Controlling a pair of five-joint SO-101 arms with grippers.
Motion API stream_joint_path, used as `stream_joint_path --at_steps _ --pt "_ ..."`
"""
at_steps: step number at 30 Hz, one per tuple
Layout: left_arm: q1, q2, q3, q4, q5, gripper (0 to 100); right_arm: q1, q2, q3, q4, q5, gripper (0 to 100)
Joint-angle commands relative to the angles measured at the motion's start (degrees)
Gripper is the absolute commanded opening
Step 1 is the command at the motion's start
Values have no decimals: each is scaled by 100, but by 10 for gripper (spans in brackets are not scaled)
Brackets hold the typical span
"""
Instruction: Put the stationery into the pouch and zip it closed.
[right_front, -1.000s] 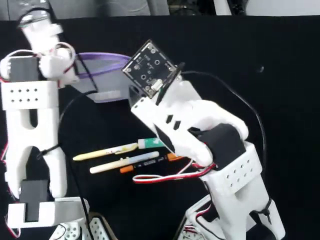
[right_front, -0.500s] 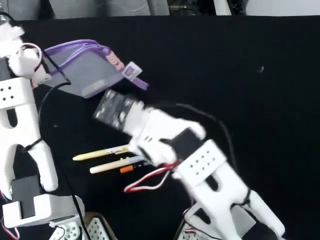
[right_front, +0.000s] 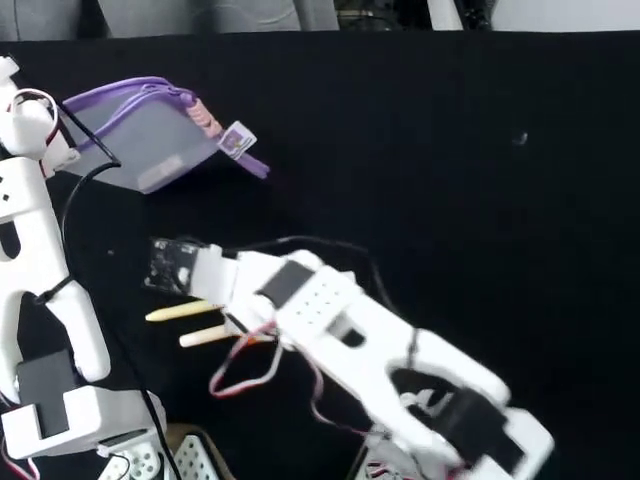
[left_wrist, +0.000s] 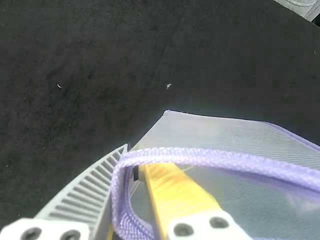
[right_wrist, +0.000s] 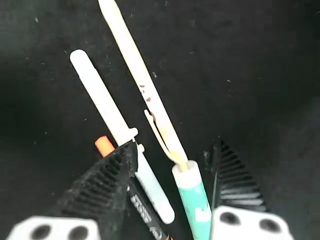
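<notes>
My right end effector (right_wrist: 175, 147) is open just above the yellow pen (right_wrist: 135, 80) on the table (right_wrist: 260, 60), one side each way, and the pen lies longways down the gap. My left end effector (left_wrist: 135, 210) pinches the pouch (left_wrist: 235, 150), jaws shut.

Soft, even overhead light; high view moderately bright. Matte black cloth counter (right_front: 480, 200) soaks up the light, and shadows are lost in it. White plastic arm shell (right_front: 25, 250) by the counter's left edge is close to blown out. Translucent grey plastic pouch with purple zip band (right_front: 150, 135) carries a pale sheen, same in the left wrist view (left_wrist: 240, 145). Cream plastic pen (right_wrist: 135, 70) and white plastic pen (right_wrist: 100, 90) glow bright on the dark counter, lint specks glinting.
</notes>
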Motion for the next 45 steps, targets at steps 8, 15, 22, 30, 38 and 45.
stream_joint_path --at_steps 8,15,22,30,38,45 --pt "-136 -18 -347 -105 9 27 -44 1684 -1314 -97 571 230" --pt "-136 -18 -338 -105 9 27 0 2571 -1903 -88 571 230" --pt "-136 -18 -338 -105 26 27 299 3468 -2985 571 580 229" --pt "-136 -18 -338 -88 26 27 316 4470 -4453 1855 545 7" --pt "-127 -18 -338 -79 35 27 879 4092 -4752 2356 527 11" --pt "-127 -18 -330 -97 35 27 1521 3037 -4716 2690 527 11"
